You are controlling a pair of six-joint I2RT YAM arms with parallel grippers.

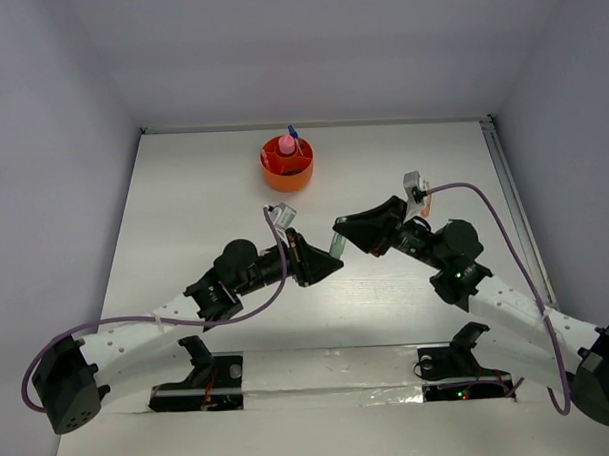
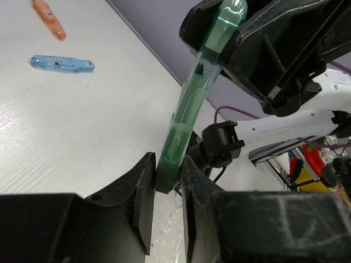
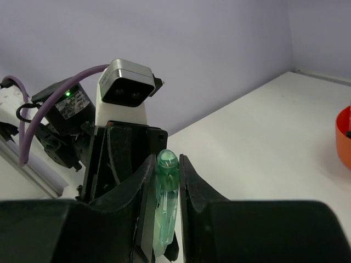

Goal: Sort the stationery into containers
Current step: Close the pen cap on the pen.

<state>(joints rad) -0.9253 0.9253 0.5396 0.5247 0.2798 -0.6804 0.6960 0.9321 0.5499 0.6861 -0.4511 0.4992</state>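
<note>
A translucent green pen-like piece (image 1: 336,246) hangs in the air between my two grippers, above the middle of the table. My left gripper (image 2: 167,164) is shut on its flat lower end (image 2: 171,170). My right gripper (image 3: 167,161) is shut on its rounded cap end (image 3: 166,164). In the top view the left gripper (image 1: 324,264) and right gripper (image 1: 343,229) meet tip to tip. The round orange tub (image 1: 287,161) stands at the far middle and holds a pink piece (image 1: 285,146) and a blue-tipped item (image 1: 292,130). The scissors are out of view.
In the left wrist view an orange-pink capsule piece (image 2: 48,18) and a blue clear piece (image 2: 62,63) lie loose on the white table. The tub's rim (image 3: 344,143) shows at the right edge of the right wrist view. Grey walls enclose the table.
</note>
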